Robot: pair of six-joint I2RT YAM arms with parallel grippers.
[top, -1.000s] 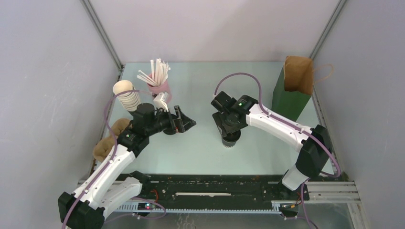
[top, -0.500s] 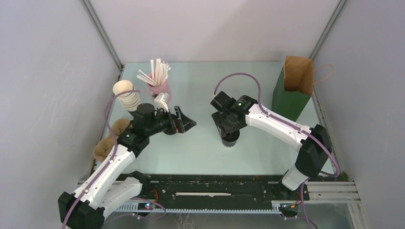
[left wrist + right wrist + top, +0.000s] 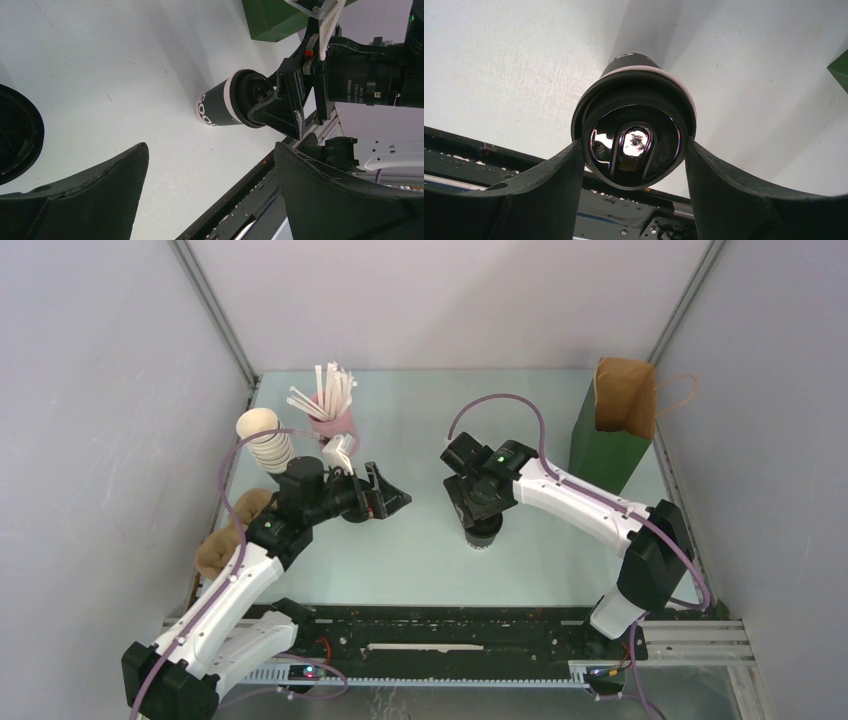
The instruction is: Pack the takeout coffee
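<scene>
One lidded takeout coffee clamped in right gripper, on pale table; paper bag beyond it; left gripper spread, empty

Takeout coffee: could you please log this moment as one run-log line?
right gripper: shut on takeout coffee at its lid | left gripper: open, empty | paper bag: upright, open, coffee not yet inside

On the dark side of the takeout coffee stand white letters, and only "GOO" can be read in the left wrist view. Its black lid carries small raised writing above the drink hole that seems to begin with "CAUTION", and a little triangle sign is left of the hole; the rest is too small to read.
</scene>
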